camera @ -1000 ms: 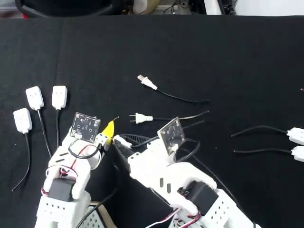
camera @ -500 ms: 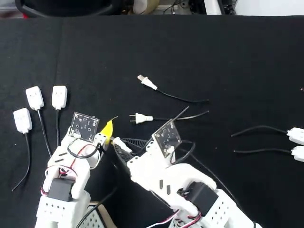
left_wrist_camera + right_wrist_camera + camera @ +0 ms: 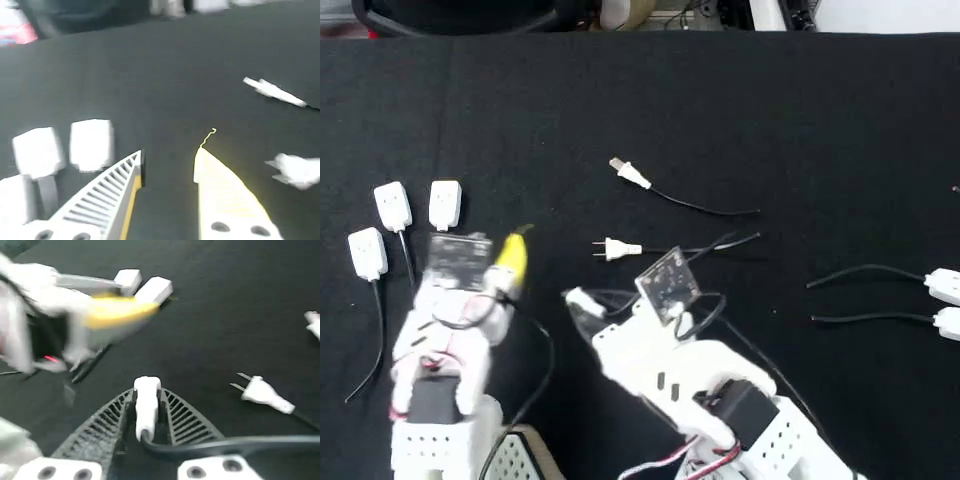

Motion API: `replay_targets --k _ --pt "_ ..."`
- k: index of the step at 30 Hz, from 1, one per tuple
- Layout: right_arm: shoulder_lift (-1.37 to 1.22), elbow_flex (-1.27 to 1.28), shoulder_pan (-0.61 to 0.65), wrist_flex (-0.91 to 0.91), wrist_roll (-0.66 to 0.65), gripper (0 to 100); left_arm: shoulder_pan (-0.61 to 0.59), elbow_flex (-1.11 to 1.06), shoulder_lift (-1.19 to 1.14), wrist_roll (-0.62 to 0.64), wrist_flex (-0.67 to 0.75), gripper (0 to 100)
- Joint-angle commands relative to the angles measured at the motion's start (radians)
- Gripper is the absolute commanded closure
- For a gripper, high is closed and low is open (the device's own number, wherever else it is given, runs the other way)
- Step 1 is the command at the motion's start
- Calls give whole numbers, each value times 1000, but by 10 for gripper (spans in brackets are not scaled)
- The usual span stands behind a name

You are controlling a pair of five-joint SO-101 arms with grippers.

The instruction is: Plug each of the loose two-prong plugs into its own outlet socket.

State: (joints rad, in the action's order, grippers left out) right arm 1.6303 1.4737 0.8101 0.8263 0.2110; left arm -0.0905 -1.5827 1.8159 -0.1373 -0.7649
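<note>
the right fingers (image 3: 187,425) are clamped on a white plug (image 3: 147,402), just off the tabletop's (image 3: 720,110) middle toward 7 o'clock. the left fingers (image 3: 220,195) stand apart with nothing between them, and three sockets (image 3: 445,203) lie at their 10 o'clock. two loose plugs (image 3: 617,249) lie at 12 to 1 o'clock of the held one, and two more sockets (image 3: 945,285) sit at the tabletop's 3 o'clock edge.

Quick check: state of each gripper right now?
Left gripper: open, holding nothing.
Right gripper: closed on a white plug.
</note>
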Motion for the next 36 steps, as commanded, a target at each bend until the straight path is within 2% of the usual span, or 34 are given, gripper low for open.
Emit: replay_targets --k 1,4,10,16,20,23,27,32,36 --pt "4 -64 -117 -3 -28 987 -332 150 6 3 -121 823" --pt "-21 -122 -206 21 -31 987 -423 186 -2 -3 -201 821" --pt "-326 -295 -322 95 -31 987 -429 272 -132 -31 -242 749" --pt "-645 -363 -333 9 -38 987 -453 470 -531 -32 -126 750" --pt "-728 -364 -333 -41 -38 987 -527 638 -835 -32 -66 750" --pt "-733 -364 -333 -51 -40 987 -538 748 -1056 -32 -28 750" --pt "-736 -364 -333 -52 -40 987 -481 885 -1318 -37 -3 750" --pt "-739 -367 -367 -54 -40 987 -323 997 -1599 -180 17 754" --pt "-739 -380 -397 -51 -40 987 -291 1073 -1788 -192 153 754"
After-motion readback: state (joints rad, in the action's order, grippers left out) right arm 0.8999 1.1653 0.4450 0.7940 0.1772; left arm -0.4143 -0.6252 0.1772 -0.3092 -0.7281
